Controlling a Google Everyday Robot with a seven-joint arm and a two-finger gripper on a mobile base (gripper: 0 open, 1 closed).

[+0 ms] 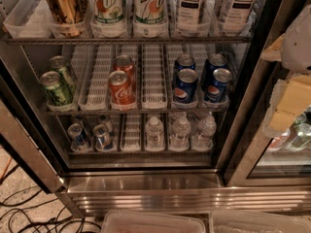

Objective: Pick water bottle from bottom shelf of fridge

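The fridge (146, 181) stands open in front of me, with its steel frame around the racks. On the bottom shelf (131, 149), three small clear water bottles with white caps stand in white lane trays: one in the middle (154, 131), one to its right (181, 130) and one at the far right (206, 128). My gripper (287, 108) is at the right edge of the view, white and yellow, in front of the fridge's right glass door. It is outside the open compartment, to the right of the bottles and higher than them, and it holds nothing that I can see.
Four small blue-and-silver cans (90, 136) stand at the left of the bottom shelf. The rack above holds green cans (57, 84), Coke cans (121, 84) and Pepsi cans (201, 81). The steel door post (243, 130) separates gripper and bottles. Cables (24, 212) and plastic bins (155, 223) lie on the floor.
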